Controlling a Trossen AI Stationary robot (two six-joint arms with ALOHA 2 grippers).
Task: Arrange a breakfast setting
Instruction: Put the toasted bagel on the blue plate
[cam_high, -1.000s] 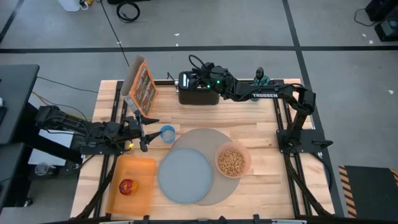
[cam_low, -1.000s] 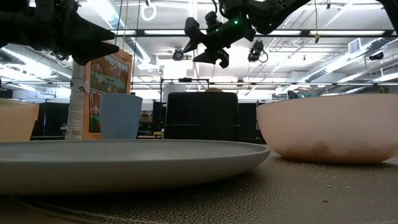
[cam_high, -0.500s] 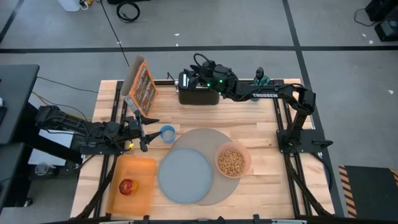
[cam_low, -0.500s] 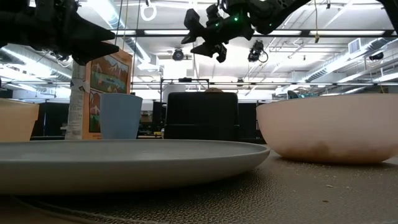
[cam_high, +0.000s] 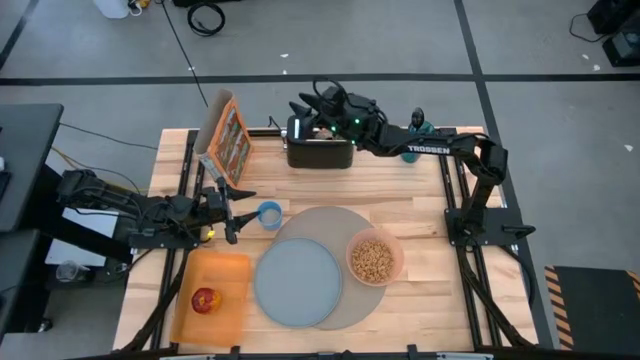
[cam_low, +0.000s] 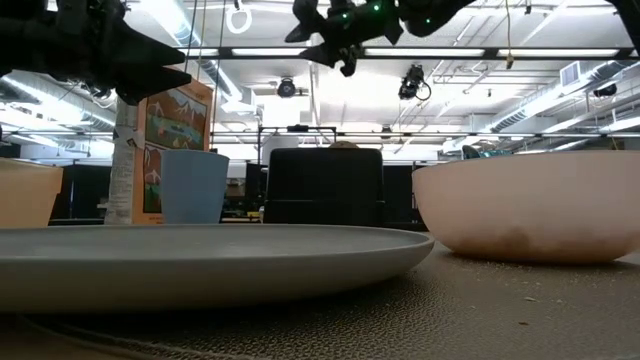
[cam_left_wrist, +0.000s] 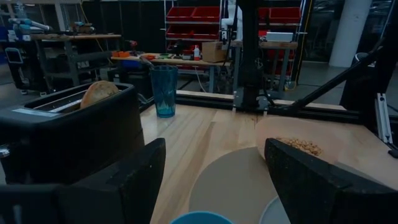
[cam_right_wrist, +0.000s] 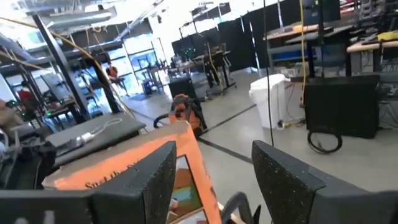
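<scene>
The breakfast setting sits half built at the near middle of the table (cam_high: 420, 215): the large round grey mat (cam_high: 352, 296) carries the blue-grey plate (cam_high: 297, 283) on its left side and the translucent pink bowl (cam_high: 375, 258) on its right edge, the two just beside each other. The bowl holds tan cereal; the plate is bare, probably left free for the bagel. The toasted bagel (cam_left_wrist: 99, 93) stands in a slot of the black toaster (cam_high: 319, 148) at the far edge. The small red apple (cam_high: 205, 300) lies on the orange board (cam_high: 225, 275), left of the mat, so it is not yet part of the setting. No spoon shows in any view.

The right pincer (cam_high: 309, 107) hangs above the toaster with its fingers apart and empty, likely placed to reach down for the bagel. The left pincer (cam_high: 236, 205) waits left of the mat, wide open and holding nothing, just beside a small blue cup (cam_high: 269, 214) whose contents cannot be made out. A cereal box (cam_high: 228, 137) stands upright behind it.
</scene>
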